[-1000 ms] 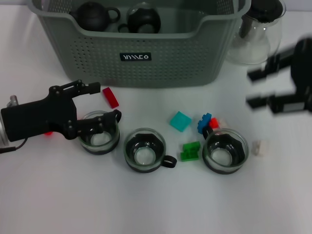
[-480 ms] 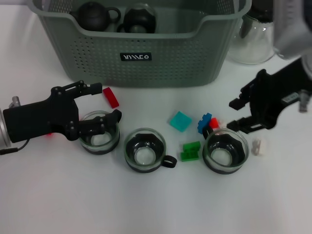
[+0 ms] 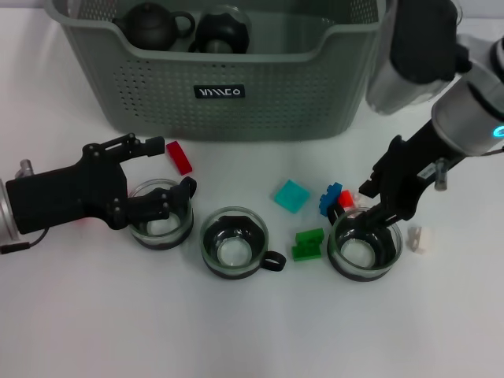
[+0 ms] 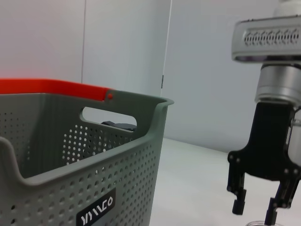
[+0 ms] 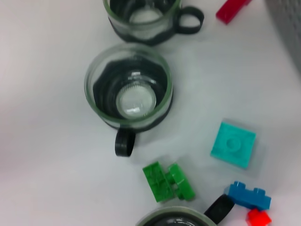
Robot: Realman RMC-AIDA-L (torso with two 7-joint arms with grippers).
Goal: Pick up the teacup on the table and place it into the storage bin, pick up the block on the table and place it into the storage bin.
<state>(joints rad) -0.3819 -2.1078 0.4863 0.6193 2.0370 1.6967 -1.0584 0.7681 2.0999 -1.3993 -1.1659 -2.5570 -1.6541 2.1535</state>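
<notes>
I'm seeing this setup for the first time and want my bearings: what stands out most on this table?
Three glass teacups stand in a row on the white table, with small coloured blocks scattered among them. The left gripper is open above the left teacup, while the right gripper hangs open over the right teacup. Behind them stands the storage bin, with dark teapots inside.

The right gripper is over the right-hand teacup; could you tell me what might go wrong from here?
1. The right gripper hangs open above the teacup, whose handle touches the blue block and red block; closing could nudge them.
2. The left gripper hovers above the left teacup; a thin glass wall might slip.
</notes>
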